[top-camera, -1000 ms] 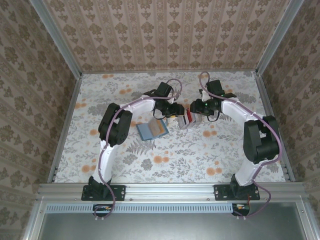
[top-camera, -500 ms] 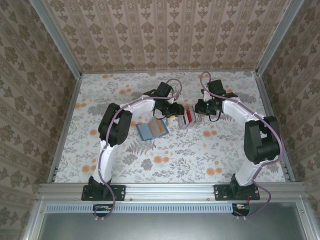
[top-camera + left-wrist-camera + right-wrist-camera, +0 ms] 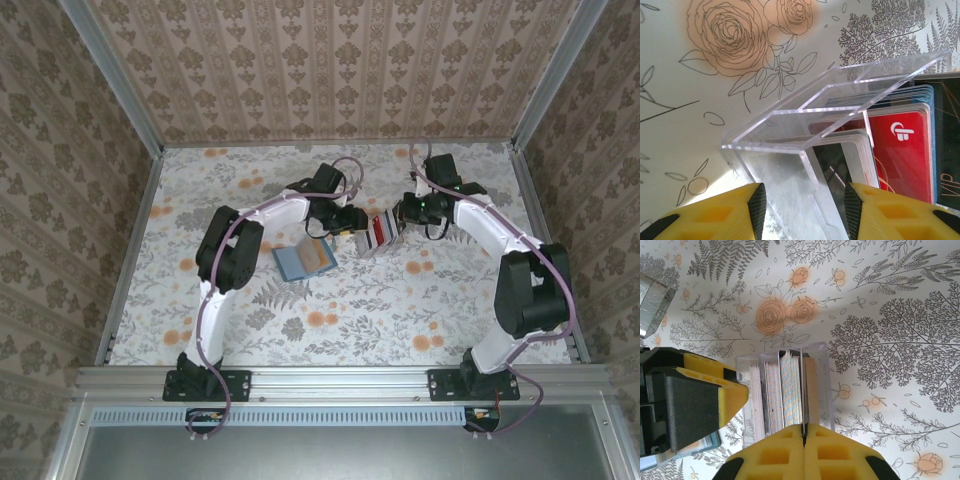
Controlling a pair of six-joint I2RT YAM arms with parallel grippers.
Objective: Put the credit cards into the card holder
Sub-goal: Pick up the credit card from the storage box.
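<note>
A clear slotted rack (image 3: pixel 381 236) stands mid-table with several credit cards (image 3: pixel 785 390) upright in its slots; a red card (image 3: pixel 902 150) and a black one show in the left wrist view. My left gripper (image 3: pixel 804 210) is part open around the rack's (image 3: pixel 790 130) end, its pads against both sides. My right gripper (image 3: pixel 803 429) is shut on the top edge of one thin black card (image 3: pixel 801 390) that still stands in the rack (image 3: pixel 821 385). The teal card holder (image 3: pixel 303 260) lies open on the table, left of the rack and below my left gripper (image 3: pixel 352 222).
The floral tablecloth (image 3: pixel 350 320) has free room in front of the rack and on both sides. Metal rails and patterned walls (image 3: pixel 130 230) enclose the table. My left arm's yellow finger (image 3: pixel 715 395) stands against the rack's left end.
My right gripper has closed from part open onto a card's edge, and its wrist has shifted slightly back and right. The left arm and the rack have not moved.
</note>
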